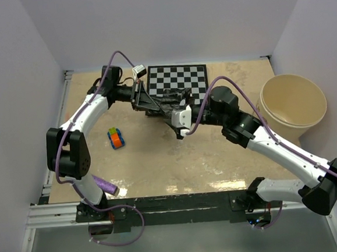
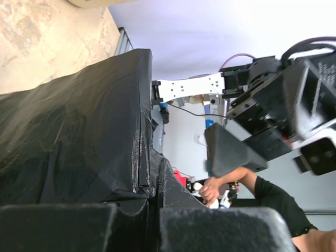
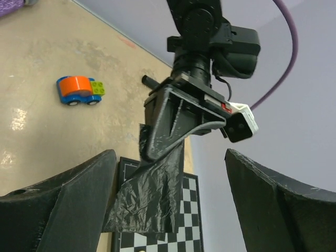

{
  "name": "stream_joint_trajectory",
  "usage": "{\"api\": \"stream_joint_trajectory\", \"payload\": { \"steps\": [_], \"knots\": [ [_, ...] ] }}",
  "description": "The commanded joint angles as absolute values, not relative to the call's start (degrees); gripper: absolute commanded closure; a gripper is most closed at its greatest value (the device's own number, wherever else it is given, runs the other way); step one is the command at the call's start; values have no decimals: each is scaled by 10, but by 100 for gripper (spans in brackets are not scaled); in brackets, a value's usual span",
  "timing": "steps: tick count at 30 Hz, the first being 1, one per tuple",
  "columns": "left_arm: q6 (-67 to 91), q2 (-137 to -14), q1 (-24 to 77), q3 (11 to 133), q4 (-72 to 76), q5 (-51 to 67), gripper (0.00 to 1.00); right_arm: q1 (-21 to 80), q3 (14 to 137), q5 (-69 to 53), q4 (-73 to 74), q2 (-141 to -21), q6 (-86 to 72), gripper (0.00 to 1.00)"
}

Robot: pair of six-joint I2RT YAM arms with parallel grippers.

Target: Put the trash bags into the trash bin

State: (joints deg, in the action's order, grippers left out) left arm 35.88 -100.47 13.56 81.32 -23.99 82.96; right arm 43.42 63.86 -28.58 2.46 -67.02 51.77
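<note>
Black glossy film of the trash bag [image 1: 171, 101] hangs crumpled over the near edge of the chessboard [image 1: 182, 78], pinched tight in the left gripper [image 1: 151, 104], whose arm bows up from the near left and bends across to the board. The right gripper [image 1: 179, 124] faces it from just beside the bag, fingers [image 3: 63, 205] spread wide, its arm stretched high from the near right; the trash bin [image 1: 292, 106] stands well apart at the table's right edge. From above the film's outline is lost against the black grippers, and the left wrist view is partly filled by it.
</note>
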Motion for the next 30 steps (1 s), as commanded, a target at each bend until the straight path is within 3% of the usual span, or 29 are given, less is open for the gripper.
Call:
{"api": "stream_joint_trajectory", "payload": {
  "steps": [1,11,18,27,30],
  "knots": [
    [446,-995,136,831,-177,969,100,444,635,-285,64,-653,584,12],
    [438,-992,135,837,-206,972,100,465,544,-175,-10,-644,603,19],
    [425,-984,135,827,-229,976,100,474,525,-99,-111,-673,581,36],
    [423,-979,129,824,-234,976,100,478,525,-100,-124,-695,617,66],
    [425,-978,126,817,-225,974,100,479,538,-108,-100,-695,618,86]
  ]
}}
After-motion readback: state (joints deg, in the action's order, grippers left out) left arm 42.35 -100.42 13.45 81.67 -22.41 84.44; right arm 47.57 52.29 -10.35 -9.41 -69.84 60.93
